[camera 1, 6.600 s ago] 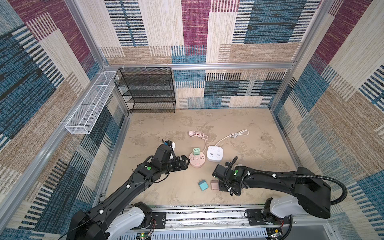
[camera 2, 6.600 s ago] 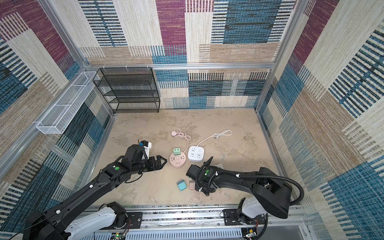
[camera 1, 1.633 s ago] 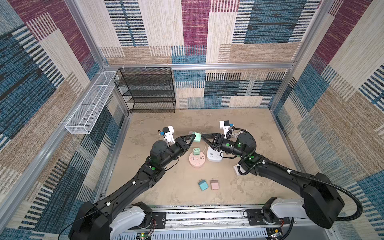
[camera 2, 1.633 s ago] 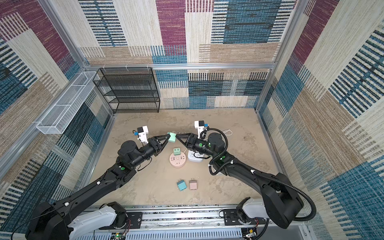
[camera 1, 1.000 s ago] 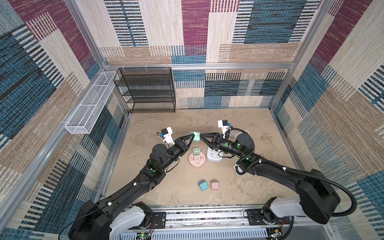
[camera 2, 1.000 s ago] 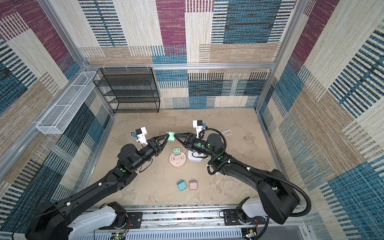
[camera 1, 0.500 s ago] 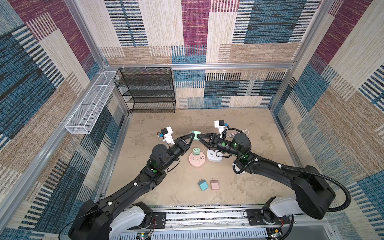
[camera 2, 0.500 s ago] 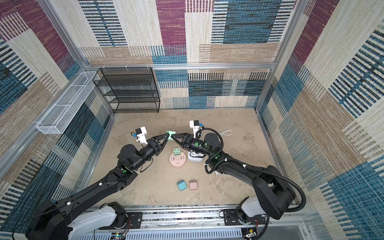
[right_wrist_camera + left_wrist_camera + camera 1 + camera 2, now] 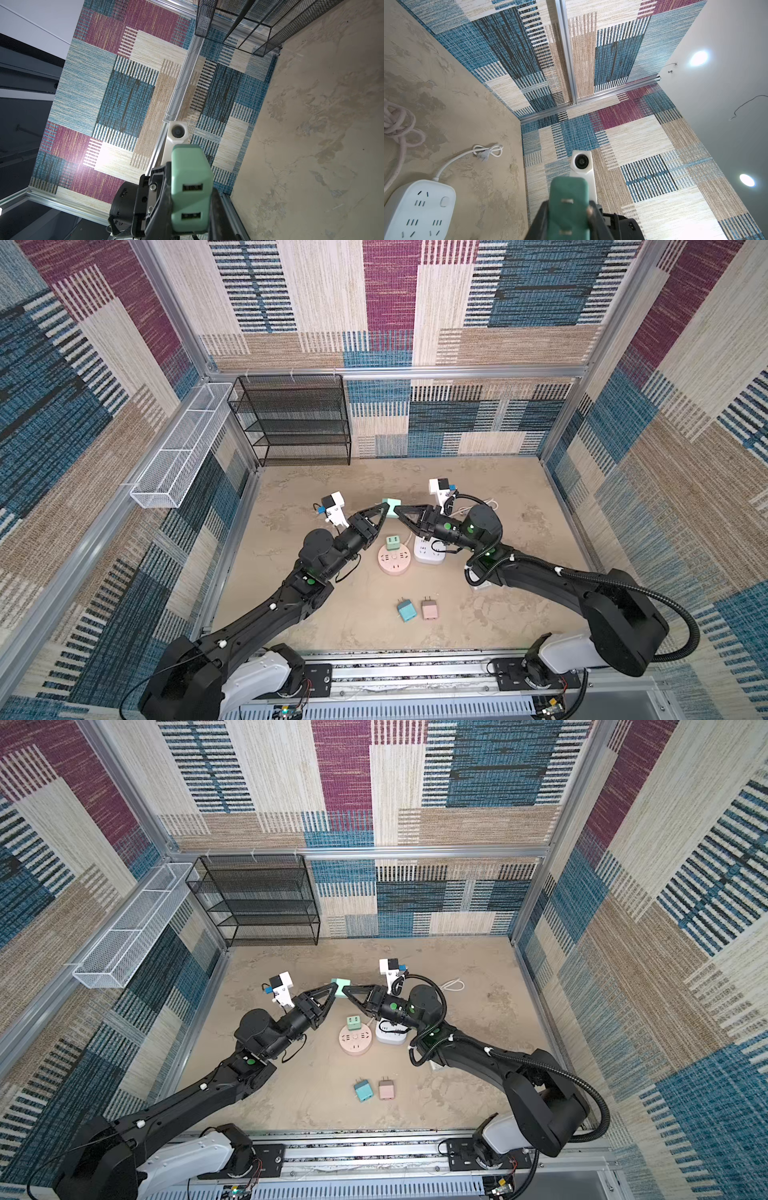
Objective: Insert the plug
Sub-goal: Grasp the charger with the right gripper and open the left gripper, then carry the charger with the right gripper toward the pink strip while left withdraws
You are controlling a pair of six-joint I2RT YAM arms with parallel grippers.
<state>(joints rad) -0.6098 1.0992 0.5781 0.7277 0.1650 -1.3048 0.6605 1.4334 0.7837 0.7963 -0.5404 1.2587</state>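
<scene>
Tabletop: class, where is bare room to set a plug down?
Bare: between the black rack and the left hand and right hand; between the blue plug and the left arm. Crowded: around the pink socket and white power strip.

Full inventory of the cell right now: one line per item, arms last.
held charger: 1, mint green, in the air between both grippers
second green charger: 1, green, standing on the round strip's far edge
round power strip: 1, pink, mid-table
white power strip: 1, white, beside the round one
blue charger: 1, teal blue, lying near the front
pink charger: 1, pink, beside the blue one
white cord: 1, white, runs from the white strip
pink cord: 1, pink, coiled on the table
shelf rack: 1, black, back left
wire basket: 1, white, left wall
table: 1, beige
left gripper: 1, black, shut on the held charger
right gripper: 1, black, shut on it too
</scene>
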